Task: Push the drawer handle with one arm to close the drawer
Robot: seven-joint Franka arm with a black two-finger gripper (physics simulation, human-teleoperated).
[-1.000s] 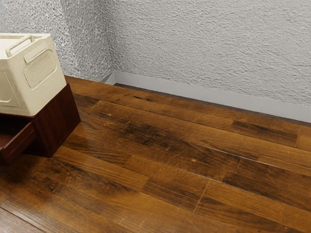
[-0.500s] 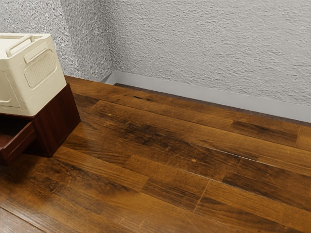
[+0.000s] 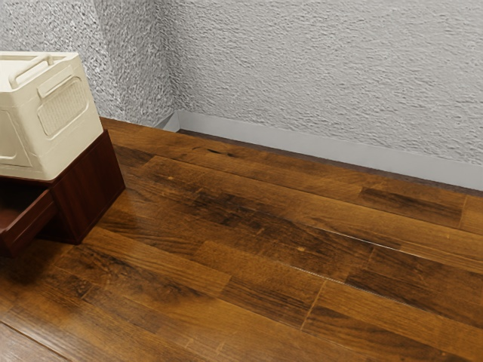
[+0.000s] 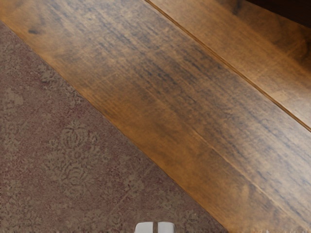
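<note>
At the exterior view's left edge, the dark red-brown drawer [image 3: 29,225] stands out from its cabinet [image 3: 89,188], open, with part of its inside showing. Its handle is hidden from this side. In the wrist view, the two pale tips of my gripper [image 4: 155,227] sit side by side at the lower edge, a thin slit between them and nothing held. Below them are the wooden tabletop's edge and a patterned surface. A dark shape [image 4: 291,8] lies at the wrist view's upper corner, away from the gripper; I cannot tell which part of the furniture it is.
A cream ribbed box [image 3: 56,117] with a top handle rests on the cabinet. The wooden tabletop [image 3: 264,249] extends toward a rough grey wall [image 3: 324,68]. Beyond the tabletop's edge in the wrist view lies a patterned reddish-brown surface [image 4: 73,155].
</note>
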